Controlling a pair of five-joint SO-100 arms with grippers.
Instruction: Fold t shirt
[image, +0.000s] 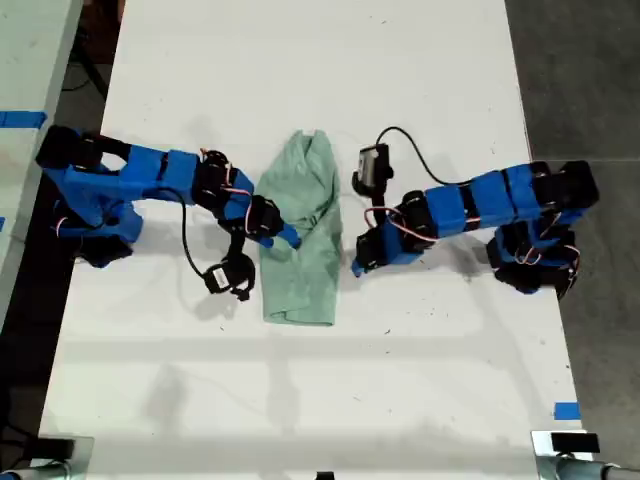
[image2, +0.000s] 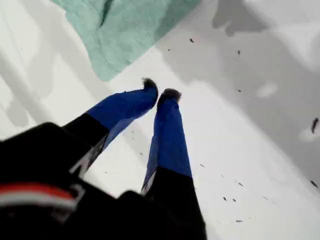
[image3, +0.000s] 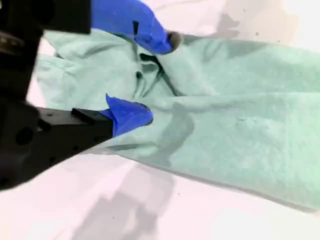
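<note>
Second gripper over the shirt's crease, first gripper above the bare table

The t shirt lies as a long narrow fold on the white table, between the two arms. My second gripper hangs spread above a wrinkled part of the cloth, gripping nothing. My first gripper, tips nearly together and empty, sits just off a shirt edge. I judge the next fold needs both layers pinched squarely before lifting, or the cloth will bunch.
</note>
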